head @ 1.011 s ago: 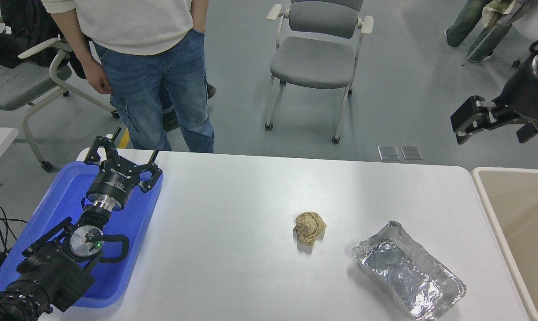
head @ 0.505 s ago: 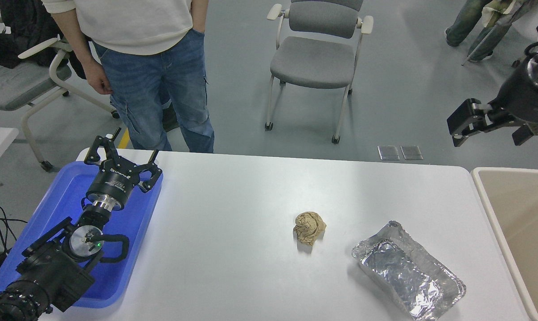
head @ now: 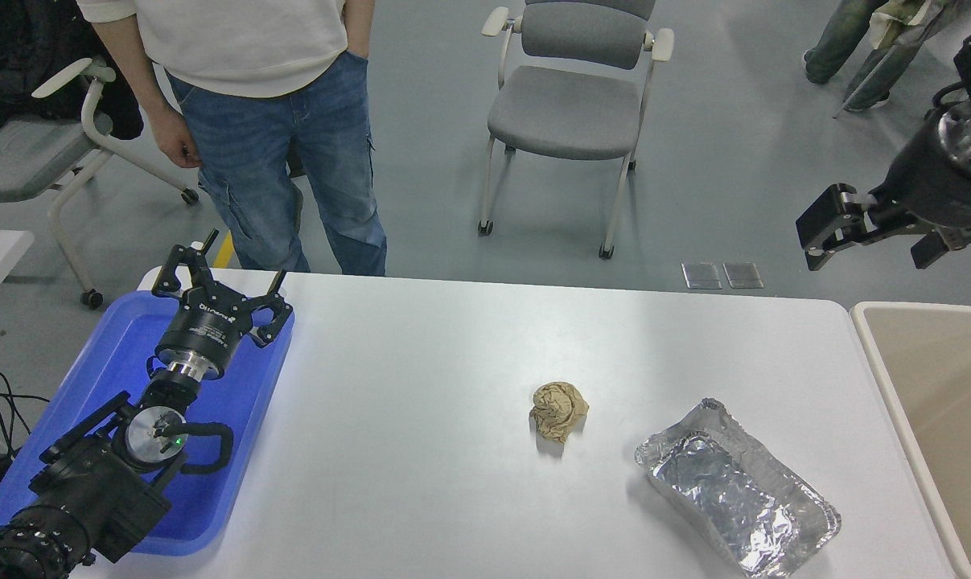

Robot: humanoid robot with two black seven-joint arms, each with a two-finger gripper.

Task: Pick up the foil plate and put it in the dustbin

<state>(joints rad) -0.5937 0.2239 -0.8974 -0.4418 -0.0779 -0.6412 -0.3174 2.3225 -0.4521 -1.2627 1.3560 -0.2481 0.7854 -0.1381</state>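
Observation:
The foil plate [head: 737, 498] lies flat on the white table [head: 421, 386] near its front right corner, shiny and crinkled, with nothing in it. The dustbin [head: 936, 418] stands against the table's right edge, open at the top, only partly in view. My right gripper [head: 873, 238] hangs high in the air at the upper right, beyond the table's far edge and above the dustbin's far end, well away from the plate. Its jaws stand apart and hold nothing. My left gripper [head: 218, 283] is parked over the blue tray at the left, open.
A crumpled tan paper ball [head: 559, 411] lies on the table to the left of the plate. A blue tray [head: 131, 338] sits at the table's left end. A person [head: 268, 121] stands at the far left side. A grey chair [head: 569, 104] stands behind the table.
My right gripper has moved only a little to the left. The chair at the far left has shifted. The plate and the paper ball have not moved.

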